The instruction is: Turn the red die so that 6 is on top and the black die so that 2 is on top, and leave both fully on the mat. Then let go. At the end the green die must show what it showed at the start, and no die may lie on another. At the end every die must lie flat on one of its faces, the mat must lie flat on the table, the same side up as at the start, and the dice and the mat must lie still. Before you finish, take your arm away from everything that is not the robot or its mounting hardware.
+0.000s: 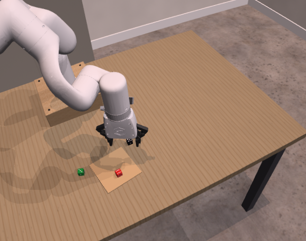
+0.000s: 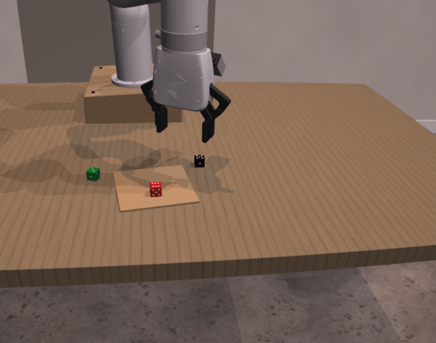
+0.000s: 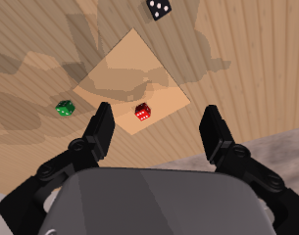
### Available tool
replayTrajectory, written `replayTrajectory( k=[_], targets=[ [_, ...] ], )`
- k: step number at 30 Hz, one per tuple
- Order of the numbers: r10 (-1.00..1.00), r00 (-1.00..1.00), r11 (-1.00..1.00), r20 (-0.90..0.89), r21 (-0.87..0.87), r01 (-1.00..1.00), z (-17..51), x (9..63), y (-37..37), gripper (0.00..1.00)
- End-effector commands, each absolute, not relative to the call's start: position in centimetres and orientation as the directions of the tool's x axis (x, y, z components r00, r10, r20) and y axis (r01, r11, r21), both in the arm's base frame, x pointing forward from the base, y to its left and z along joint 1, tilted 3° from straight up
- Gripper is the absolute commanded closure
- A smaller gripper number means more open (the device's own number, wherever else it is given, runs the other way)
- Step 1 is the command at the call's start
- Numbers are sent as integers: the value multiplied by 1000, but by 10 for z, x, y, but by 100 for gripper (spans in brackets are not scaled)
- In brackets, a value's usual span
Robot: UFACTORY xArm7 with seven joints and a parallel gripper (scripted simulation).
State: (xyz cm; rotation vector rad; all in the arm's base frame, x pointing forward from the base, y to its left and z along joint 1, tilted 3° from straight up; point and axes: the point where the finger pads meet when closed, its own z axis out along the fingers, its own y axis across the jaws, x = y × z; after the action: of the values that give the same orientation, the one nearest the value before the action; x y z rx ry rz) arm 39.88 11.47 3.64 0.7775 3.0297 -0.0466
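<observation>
The hand (image 2: 184, 133) hangs spread and empty above the black die (image 2: 199, 160), which sits on the tabletop (image 2: 303, 166) just off the mat (image 2: 136, 201), at its 1 o'clock corner. An off-center pinch could tumble it wrongly or nudge the red die (image 2: 155, 189).

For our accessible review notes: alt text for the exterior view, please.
An open, empty gripper hangs above a wooden table. A red die sits on a tan mat; a black die and green die lie off it.
</observation>
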Motion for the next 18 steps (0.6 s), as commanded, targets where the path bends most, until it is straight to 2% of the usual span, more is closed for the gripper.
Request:
replayTrajectory(
  k=[1, 6, 18],
  targets=[
    [624, -780, 780, -41, -20, 625, 35, 388, 125, 0],
    [689, -723, 724, -42, -17, 690, 34, 382, 130, 0],
    [906, -420, 421, -50, 2, 907, 28, 356, 145, 0]
  ],
)
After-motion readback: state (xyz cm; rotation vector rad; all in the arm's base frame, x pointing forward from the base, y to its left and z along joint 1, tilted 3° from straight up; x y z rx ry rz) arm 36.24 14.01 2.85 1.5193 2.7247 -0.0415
